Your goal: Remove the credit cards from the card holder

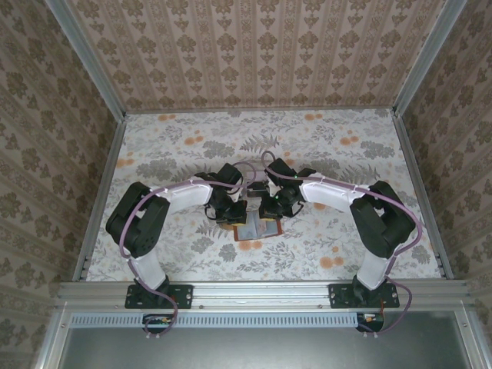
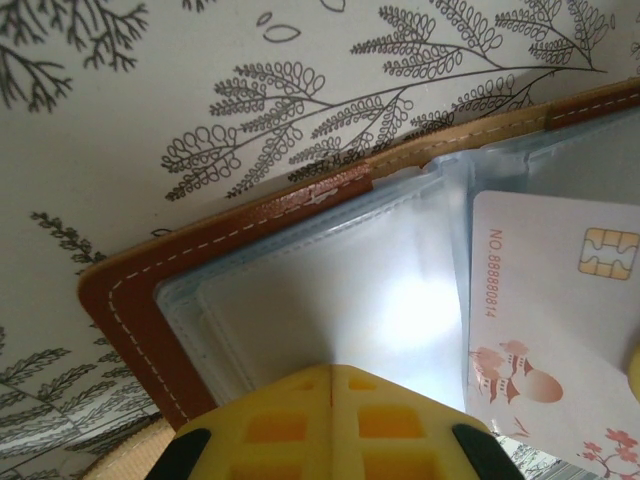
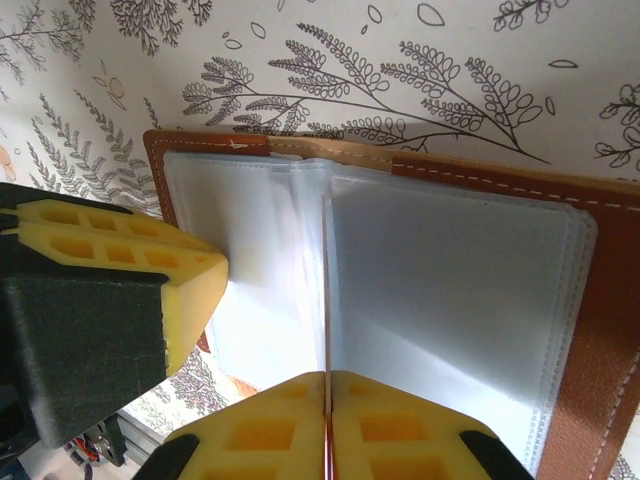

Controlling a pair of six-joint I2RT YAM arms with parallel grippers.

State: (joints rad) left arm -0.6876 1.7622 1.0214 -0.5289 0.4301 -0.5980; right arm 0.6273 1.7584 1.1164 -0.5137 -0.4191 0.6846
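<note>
Right jaws clamp an edge-on credit card [image 3: 326, 300], left jaws together, both arms bent inward over the card holder [image 3: 603, 330].

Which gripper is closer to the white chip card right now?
Right. The right gripper appears shut on the edge of the white chip card. The left gripper sits beside the card, shut, tips over a clear sleeve of the card holder.

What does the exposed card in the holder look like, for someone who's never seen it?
Mid-way across the leaf-print table lies the open brown leather card holder. Among its clear sleeves is a pale card: gold chip, printed number, pink blossom art; the sleeves beside it look blank.
</note>
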